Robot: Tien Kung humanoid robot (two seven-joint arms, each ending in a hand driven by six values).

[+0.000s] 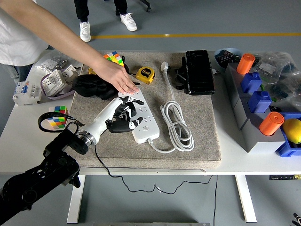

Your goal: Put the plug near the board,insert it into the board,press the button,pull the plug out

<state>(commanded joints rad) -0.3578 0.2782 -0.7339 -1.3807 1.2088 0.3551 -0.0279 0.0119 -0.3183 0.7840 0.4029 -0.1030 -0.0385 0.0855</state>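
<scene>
A white power strip (145,120) lies on a grey mat (200,141). A black plug (123,112) sits on the strip's left side, and its thin black cable (100,162) runs off the near edge. My left hand (122,119) is over the strip with its fingers passing over the plug, hiding most of it. A person's hand (120,80) presses flat on the strip's far end. My right arm is out of view.
The strip's white cord (177,125) is coiled to its right. A yellow tape measure (145,74), a black case (197,70), a black bundle (91,87) and two colour cubes (58,117) lie around. Grey and blue blocks with orange cylinders (270,123) stand at the right.
</scene>
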